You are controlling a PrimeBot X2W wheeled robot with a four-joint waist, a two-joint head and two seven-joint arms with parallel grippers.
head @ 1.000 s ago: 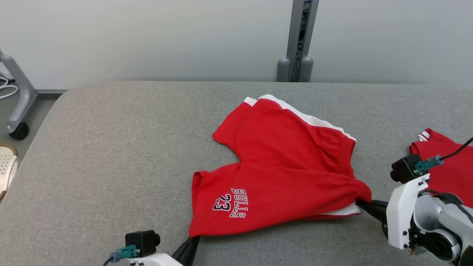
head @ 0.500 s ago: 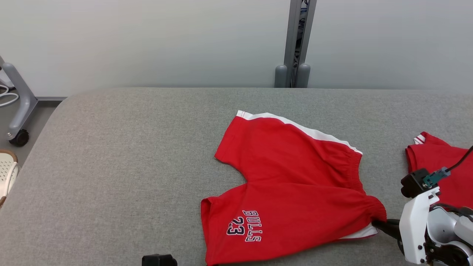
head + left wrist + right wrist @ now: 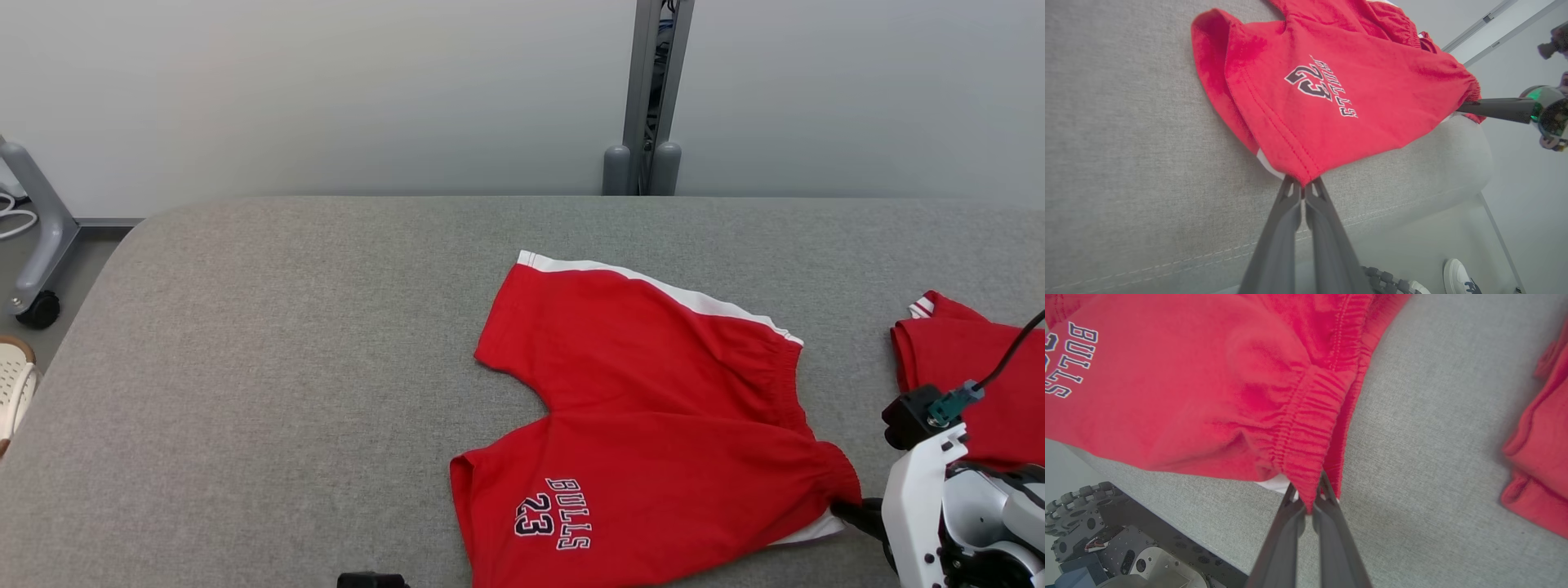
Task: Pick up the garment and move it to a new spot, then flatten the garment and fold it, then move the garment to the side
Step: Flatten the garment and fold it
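Now I hold red cotton Bulls shorts (image 3: 653,425) on the grey padded table (image 3: 286,367).
My left gripper (image 3: 1302,184) clamps the leg hem; my right gripper (image 3: 1308,495) clamps the waistband.

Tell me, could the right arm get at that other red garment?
Probably not yet: the other red garment lies close by, but the right gripper is shut on the shorts at their waistband.

The right wrist wore a white shell (image 3: 918,506) dotted with small dark screws (image 3: 927,549). A black camera block (image 3: 904,415) sat on it, with a teal plug (image 3: 951,402) and a thin black cable (image 3: 1011,349). The left pincer (image 3: 1302,185) and right pincer (image 3: 1308,498) each had two long, slim, dark grey fingers. The base carried black roller wheels (image 3: 1073,506).
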